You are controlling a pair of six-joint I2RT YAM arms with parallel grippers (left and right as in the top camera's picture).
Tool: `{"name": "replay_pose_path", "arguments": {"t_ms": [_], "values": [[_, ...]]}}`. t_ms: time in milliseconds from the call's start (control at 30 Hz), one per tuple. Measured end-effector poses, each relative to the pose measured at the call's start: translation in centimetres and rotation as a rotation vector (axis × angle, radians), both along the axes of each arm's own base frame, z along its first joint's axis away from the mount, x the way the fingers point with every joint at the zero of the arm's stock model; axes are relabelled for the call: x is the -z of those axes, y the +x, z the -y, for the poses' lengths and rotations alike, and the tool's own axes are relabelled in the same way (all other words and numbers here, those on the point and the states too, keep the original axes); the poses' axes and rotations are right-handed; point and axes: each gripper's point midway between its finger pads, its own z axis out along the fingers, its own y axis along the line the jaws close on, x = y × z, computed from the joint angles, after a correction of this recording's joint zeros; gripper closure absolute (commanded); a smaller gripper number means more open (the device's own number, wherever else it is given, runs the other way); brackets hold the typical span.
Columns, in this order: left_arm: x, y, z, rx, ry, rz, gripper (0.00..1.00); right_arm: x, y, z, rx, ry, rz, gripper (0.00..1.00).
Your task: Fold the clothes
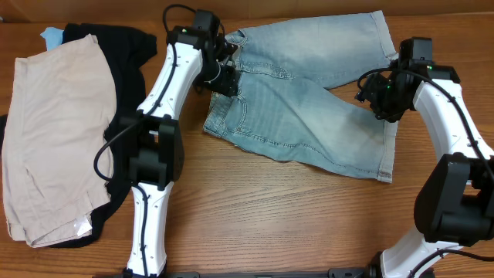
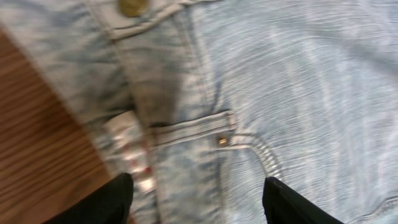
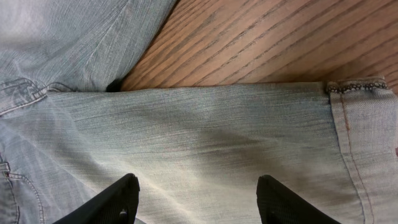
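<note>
The light-blue denim shorts (image 1: 309, 116) lie spread flat at the table's back middle, waistband to the left, legs to the right. My left gripper (image 1: 224, 77) is open above the waistband; its wrist view shows the shorts' (image 2: 280, 93) brass button, fly and a white label between the open fingers (image 2: 196, 196). My right gripper (image 1: 380, 99) is open over the near leg by its hem; its wrist view shows the leg (image 3: 199, 143) with the stitched hem at right and the open fingers (image 3: 198, 199) above the cloth.
Beige shorts (image 1: 54, 131) lie on a black garment (image 1: 127, 62) at the table's left. A bit of blue cloth (image 1: 52, 35) shows at the back left. Bare wood (image 1: 293, 216) lies in front of the denim shorts.
</note>
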Motion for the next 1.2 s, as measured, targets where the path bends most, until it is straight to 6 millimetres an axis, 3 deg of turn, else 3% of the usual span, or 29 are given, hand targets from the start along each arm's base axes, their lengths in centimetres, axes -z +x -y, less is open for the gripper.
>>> {"name": "replay_pose_path", "arguments": {"t_ms": [267,533,767,1200], "values": [[0.7,0.3,1.3,0.019,-0.036,0.007,0.38,0.0,0.0,0.0,0.0,0.0,-0.001,0.36],[0.6,2.3,1.4,0.005,-0.038,0.086,0.37,0.0,0.0,0.0,0.0,0.0,-0.001,0.36],[3.1,2.2,1.1,-0.03,-0.027,0.04,0.43,0.0,0.0,0.2,0.003,-0.011,-0.002,0.36],[3.3,2.0,0.4,-0.07,-0.004,0.017,0.45,0.1,0.0,0.2,0.004,-0.014,-0.002,0.36]]}}
